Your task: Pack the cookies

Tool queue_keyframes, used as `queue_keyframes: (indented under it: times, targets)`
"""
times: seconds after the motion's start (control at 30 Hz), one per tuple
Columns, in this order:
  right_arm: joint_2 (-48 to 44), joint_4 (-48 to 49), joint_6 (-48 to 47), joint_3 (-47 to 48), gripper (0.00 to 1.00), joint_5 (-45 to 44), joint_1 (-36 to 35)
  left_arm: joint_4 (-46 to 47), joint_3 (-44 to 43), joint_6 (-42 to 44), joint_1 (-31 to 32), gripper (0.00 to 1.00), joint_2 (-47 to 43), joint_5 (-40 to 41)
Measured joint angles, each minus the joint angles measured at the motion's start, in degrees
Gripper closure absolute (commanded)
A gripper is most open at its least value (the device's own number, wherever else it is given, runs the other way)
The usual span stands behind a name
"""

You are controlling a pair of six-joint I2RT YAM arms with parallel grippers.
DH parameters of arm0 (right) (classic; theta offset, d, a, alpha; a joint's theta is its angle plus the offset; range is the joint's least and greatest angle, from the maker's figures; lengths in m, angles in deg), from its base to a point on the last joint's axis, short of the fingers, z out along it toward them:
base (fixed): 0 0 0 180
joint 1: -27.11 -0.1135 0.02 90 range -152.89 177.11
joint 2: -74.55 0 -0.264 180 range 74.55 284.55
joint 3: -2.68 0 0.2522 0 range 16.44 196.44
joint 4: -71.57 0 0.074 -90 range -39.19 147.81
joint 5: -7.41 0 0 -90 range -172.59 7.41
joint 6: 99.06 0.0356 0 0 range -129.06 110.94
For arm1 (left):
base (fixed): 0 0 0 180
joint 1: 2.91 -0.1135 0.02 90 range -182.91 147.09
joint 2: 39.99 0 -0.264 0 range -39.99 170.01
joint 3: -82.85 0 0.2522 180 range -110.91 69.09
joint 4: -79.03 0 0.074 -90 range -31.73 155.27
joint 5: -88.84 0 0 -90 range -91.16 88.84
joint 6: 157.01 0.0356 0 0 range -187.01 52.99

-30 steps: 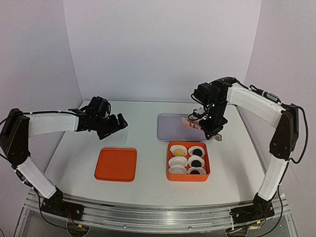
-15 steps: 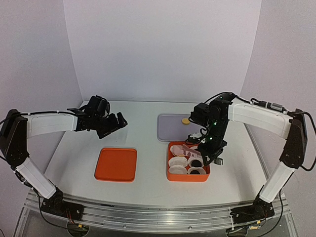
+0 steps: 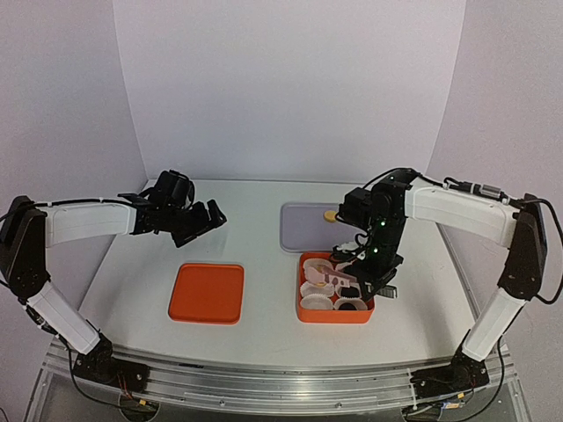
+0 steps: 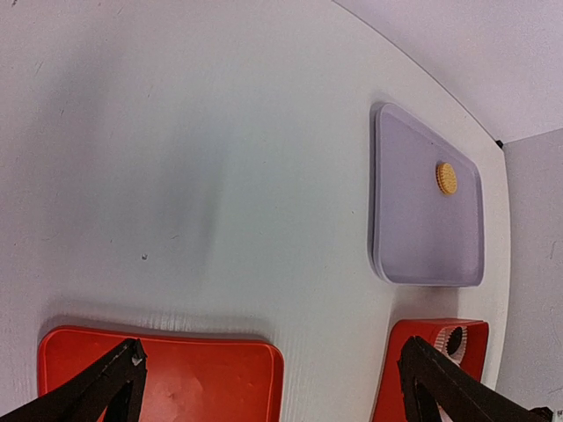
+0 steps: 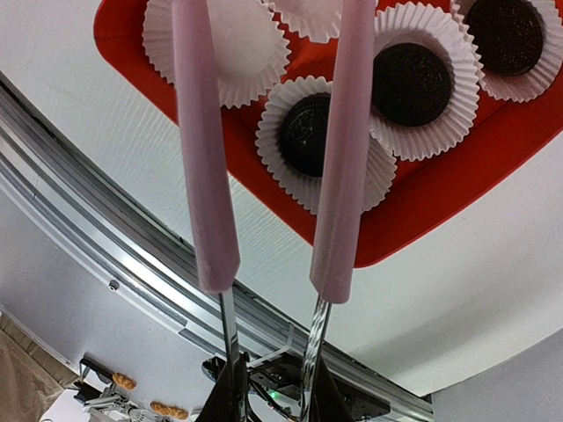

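A golden cookie lies on the purple tray. Black cookies sit in white paper cups inside the orange box. My right gripper is shut on the metal stems of pink tongs, which reach over the box. The tongs' tips are out of the wrist view, so whether they carry a cookie is hidden. My left gripper hangs open, with nothing in it, above the table's left side.
A flat orange lid lies left of the box. At least one white cup in the box holds nothing. The metal rail at the table's near edge runs just below the box.
My right arm carried the tongs from over the purple tray down to the orange box, uncovering the golden cookie on the tray. The left arm stayed put.
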Motion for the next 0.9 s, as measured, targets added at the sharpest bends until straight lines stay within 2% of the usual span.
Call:
queue_keyframes:
  times: [0.53,0.9]
  targets:
    - [3.55,0.01,-0.49,-1.06,1.00,0.14,-0.32,0.00,0.00,0.26,0.00,0.00,-0.01,0.00]
    - [5.34,0.33,-0.17,2.67,1.00,-1.03,-0.39,0.00,0.02,0.26,0.00,0.00,-0.57,0.00]
